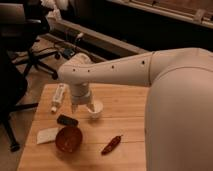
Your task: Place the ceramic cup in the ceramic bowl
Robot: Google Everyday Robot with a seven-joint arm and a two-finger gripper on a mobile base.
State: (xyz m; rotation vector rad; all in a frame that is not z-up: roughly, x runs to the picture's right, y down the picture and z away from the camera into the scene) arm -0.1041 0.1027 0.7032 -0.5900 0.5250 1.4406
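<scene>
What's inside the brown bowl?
The ceramic bowl looks empty. The ceramic cup stands on the table beyond it, the hand at its rim hiding part of it.

The white tool (pixel 83 104) hangs just beside the glossy white ceramic cup (pixel 95 110). The ceramic bowl (pixel 68 139) is reddish-brown, the chili pepper (pixel 111 145) red, the desk (pixel 122 106) pale wood.

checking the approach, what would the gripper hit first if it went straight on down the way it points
Most likely the ceramic bowl's edge, below the downward-pointing gripper, or the wooden table near it. Depth is unclear.
</scene>
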